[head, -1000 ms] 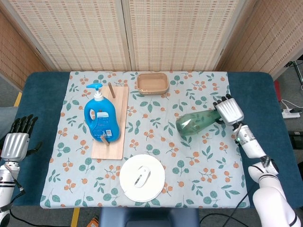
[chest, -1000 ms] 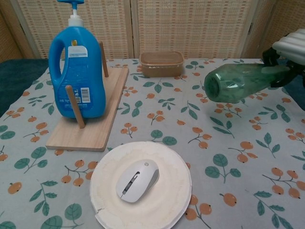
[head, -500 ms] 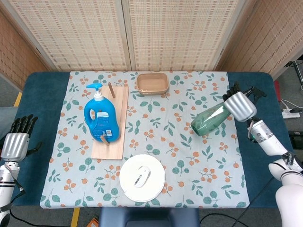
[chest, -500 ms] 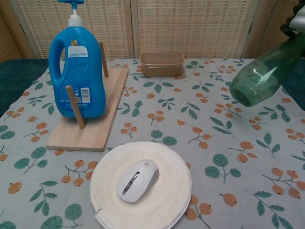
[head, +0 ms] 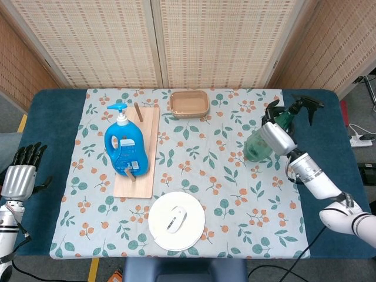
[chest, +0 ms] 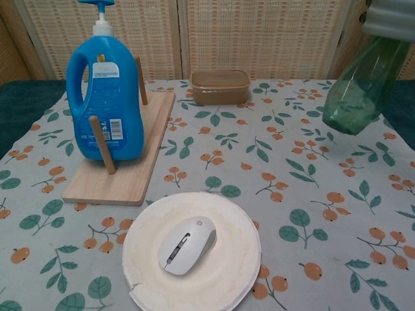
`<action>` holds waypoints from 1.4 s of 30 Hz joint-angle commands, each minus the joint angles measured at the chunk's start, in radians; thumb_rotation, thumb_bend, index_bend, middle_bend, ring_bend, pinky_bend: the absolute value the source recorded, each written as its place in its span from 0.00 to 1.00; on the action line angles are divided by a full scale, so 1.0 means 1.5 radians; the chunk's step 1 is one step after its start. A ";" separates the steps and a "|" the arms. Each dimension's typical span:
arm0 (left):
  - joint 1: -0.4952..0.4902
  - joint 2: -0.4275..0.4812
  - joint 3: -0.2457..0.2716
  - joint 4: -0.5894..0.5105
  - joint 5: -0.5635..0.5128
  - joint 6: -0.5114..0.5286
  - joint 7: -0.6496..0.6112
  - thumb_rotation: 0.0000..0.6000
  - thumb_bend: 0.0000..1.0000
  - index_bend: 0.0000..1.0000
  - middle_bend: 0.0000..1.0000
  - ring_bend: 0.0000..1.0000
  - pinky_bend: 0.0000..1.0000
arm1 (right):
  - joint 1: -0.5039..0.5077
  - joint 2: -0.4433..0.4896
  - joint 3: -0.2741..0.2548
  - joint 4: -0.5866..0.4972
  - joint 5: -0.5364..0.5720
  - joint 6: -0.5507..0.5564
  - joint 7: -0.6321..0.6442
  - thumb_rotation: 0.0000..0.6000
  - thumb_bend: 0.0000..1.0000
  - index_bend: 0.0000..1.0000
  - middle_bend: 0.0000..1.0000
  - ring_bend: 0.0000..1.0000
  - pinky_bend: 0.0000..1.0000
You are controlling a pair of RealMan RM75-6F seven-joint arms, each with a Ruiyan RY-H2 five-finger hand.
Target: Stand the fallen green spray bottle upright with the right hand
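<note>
At the far left, off the patterned cloth, the left hand (head: 19, 176) hovers over the blue table (head: 53, 117) edge with fingers straight and apart, holding nothing; its arm is cut off by the frame's lower edge. One blue detergent bottle (head: 123, 147) stands on one wooden rack (head: 138, 155), partly hiding the pegs beside it. Near the front edge sits one white plate (head: 176, 222) bearing one white mouse (head: 174, 220), and at the back edge one brown tray (head: 190, 103). Bare floral tablecloth (head: 217, 170) lies open between plate, tray and the right side. There, the right hand (head: 275, 136) grips the green spray bottle (head: 264, 138) around its upper body, covering much of it; the bottle is tilted, base down toward the cloth, black trigger head up and to the right. The base is clear of the cloth. In the chest view the hand is cropped at the top corner and only the bottle's lower body (chest: 356, 97) shows.
</note>
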 commanded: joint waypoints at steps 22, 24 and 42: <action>0.000 0.000 0.000 0.000 0.000 0.000 0.000 1.00 0.27 0.00 0.00 0.00 0.00 | 0.073 -0.143 0.043 -0.076 0.364 0.013 -0.499 1.00 0.13 0.89 0.67 0.49 0.37; 0.000 0.000 0.000 0.000 0.000 0.000 0.000 1.00 0.27 0.00 0.00 0.00 0.00 | 0.081 -0.148 0.042 -0.068 0.375 0.017 -0.510 1.00 0.13 0.89 0.67 0.49 0.37; 0.000 0.000 0.000 0.000 0.000 0.000 0.000 1.00 0.27 0.00 0.00 0.00 0.00 | 0.126 -0.216 0.009 0.006 0.427 0.003 -0.527 1.00 0.13 0.89 0.68 0.49 0.37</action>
